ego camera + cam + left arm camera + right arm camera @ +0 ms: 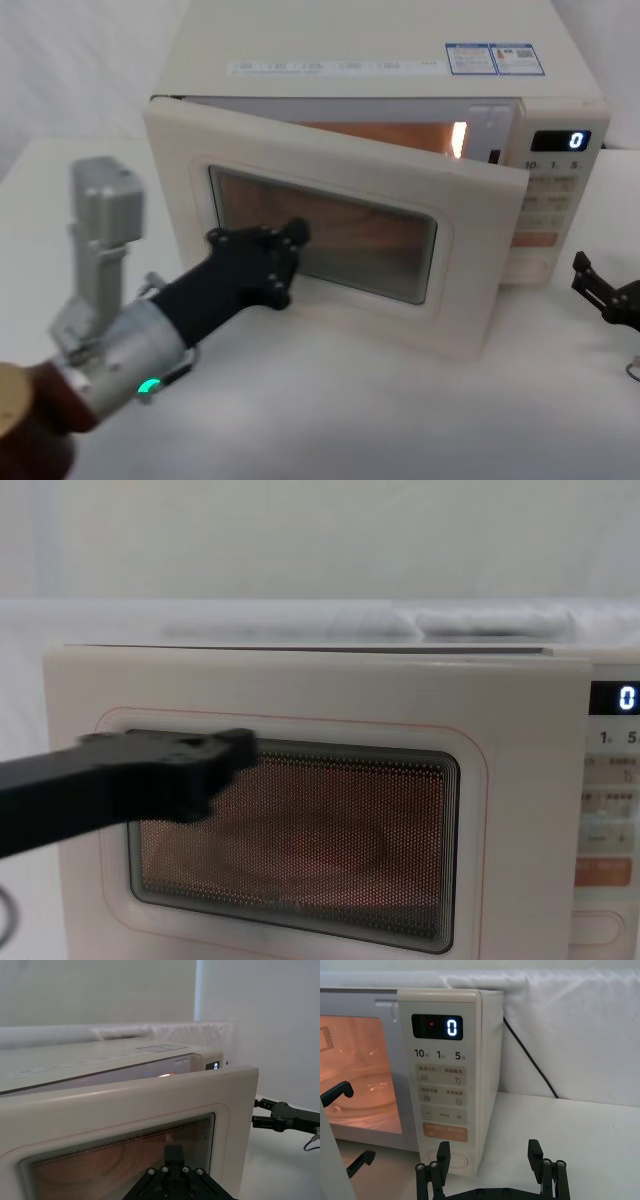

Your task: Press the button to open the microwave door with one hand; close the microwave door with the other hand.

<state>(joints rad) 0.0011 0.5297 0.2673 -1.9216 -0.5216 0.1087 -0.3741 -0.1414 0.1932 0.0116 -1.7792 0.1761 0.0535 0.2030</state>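
The microwave door [330, 230] is partly open. It swings on its left side, and its free right edge sticks out toward me. The inside of the oven glows orange behind it.

My left gripper [285, 262] is in front of the dark window of the door, near the window's left part. I cannot tell if its fingers are open or closed, because they point away from the head camera.

My right gripper [490, 1160] hangs low over the table, to the right of the microwave, close to the control panel [441, 1077] but not touching it. Its fingers are spread wide and hold nothing. The big blank button [444, 1160] sits at the very bottom of the panel, under the orange key [445, 1133].

I think the door is light and stiff. It should swing easily, so I do not need to grab it. A flat push is enough. The window looks smooth and a bit slippery, and it may be easier to hurt than the frame. Pushing near the hinge is hard work. I think the best spot is the cream frame near the free right edge, where a soft, steady push shuts it until it clicks.
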